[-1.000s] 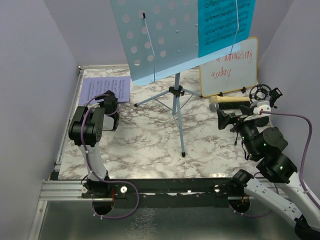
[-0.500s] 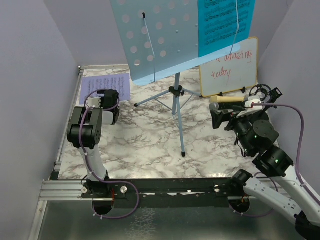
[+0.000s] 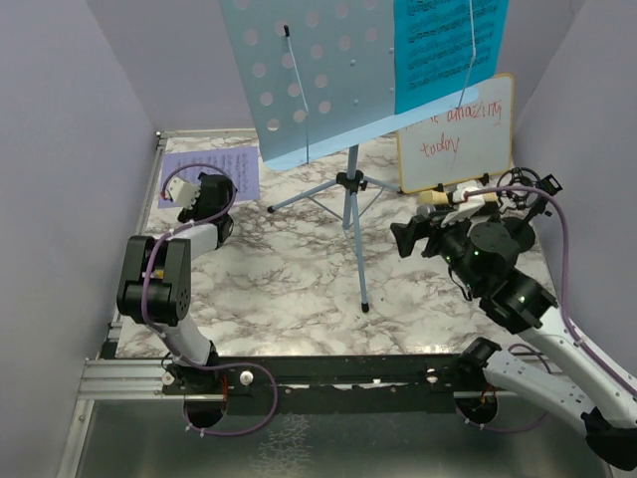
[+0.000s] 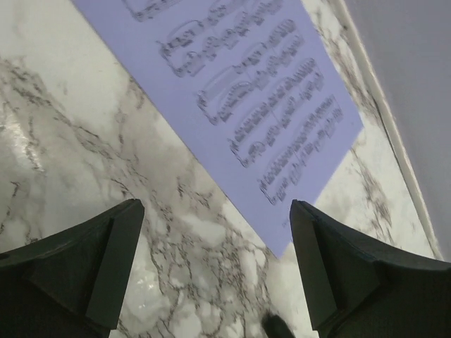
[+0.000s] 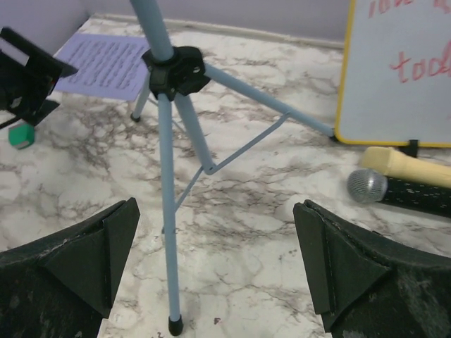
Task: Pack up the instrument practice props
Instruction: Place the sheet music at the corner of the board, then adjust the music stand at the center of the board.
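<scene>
The light-blue perforated music rack stands mid-table on tripod legs, with the cyan sheet on its desk. At the back left the printed music sheet lies flat. My left gripper hovers open over the marble just short of the sheet's near corner. My right gripper is open and empty, level with the tripod's near leg, which stands towards its left finger. By the whiteboard lies the cream handheld microphone, with a grey mesh head and a black shaft next to it. The black studio microphone stands at the far right.
A yellow-framed whiteboard with red writing leans at the back right. A small green block lies near the left gripper. Purple walls close in on both sides of the marble table.
The left gripper has tilted and risen slightly by the music sheet, and its jaws have opened wider. The right gripper has swung left, away from the microphones and towards the tripod.
</scene>
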